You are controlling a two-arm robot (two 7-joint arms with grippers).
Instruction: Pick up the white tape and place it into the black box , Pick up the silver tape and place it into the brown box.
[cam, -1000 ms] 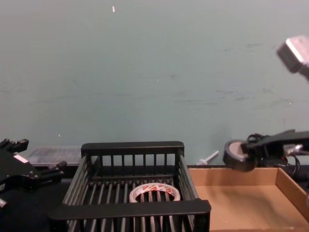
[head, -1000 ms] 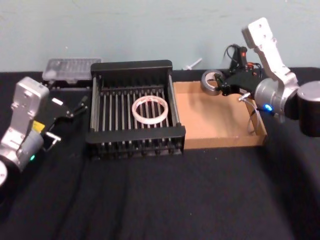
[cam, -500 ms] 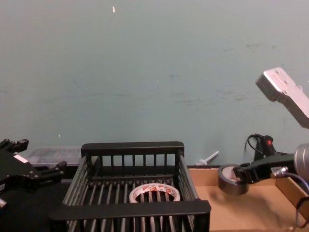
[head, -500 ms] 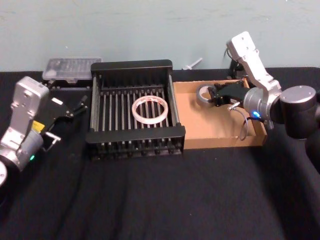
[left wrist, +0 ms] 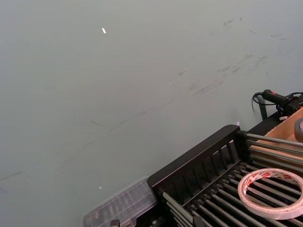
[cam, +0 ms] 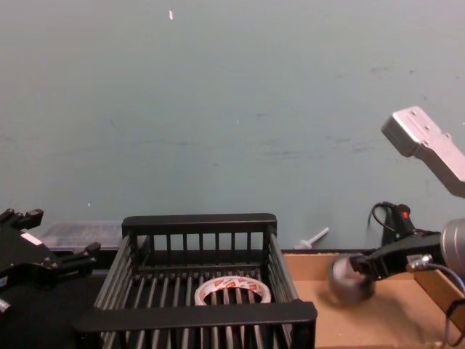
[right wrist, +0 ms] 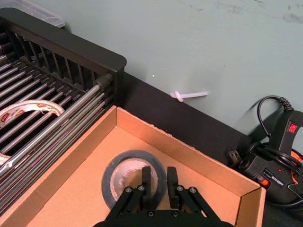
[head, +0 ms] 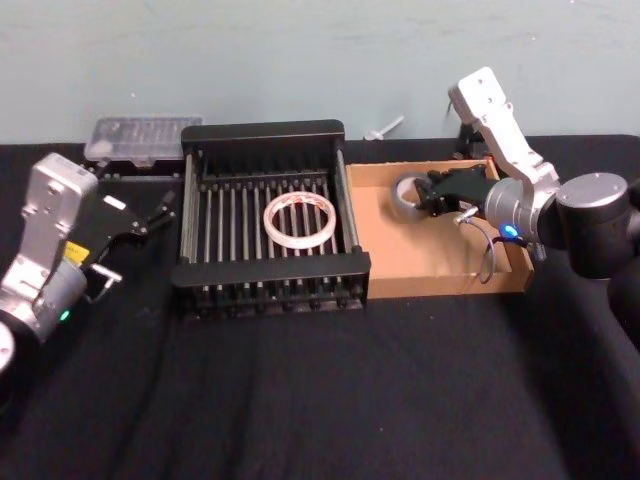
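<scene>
Silver tape inside the brown box, at its far left part, low over the cardboard floor (contact with the floor not clear). Right gripper is letting it go, fingers starting to open around the roll's wall, one inside the core, one outside. White tape lies flat on the slatted floor of the black box, near its middle. The two boxes sit side by side, walls touching, on the black-covered bench. Left gripper parked left of the black box, fingers spread, holding nothing.
</scene>
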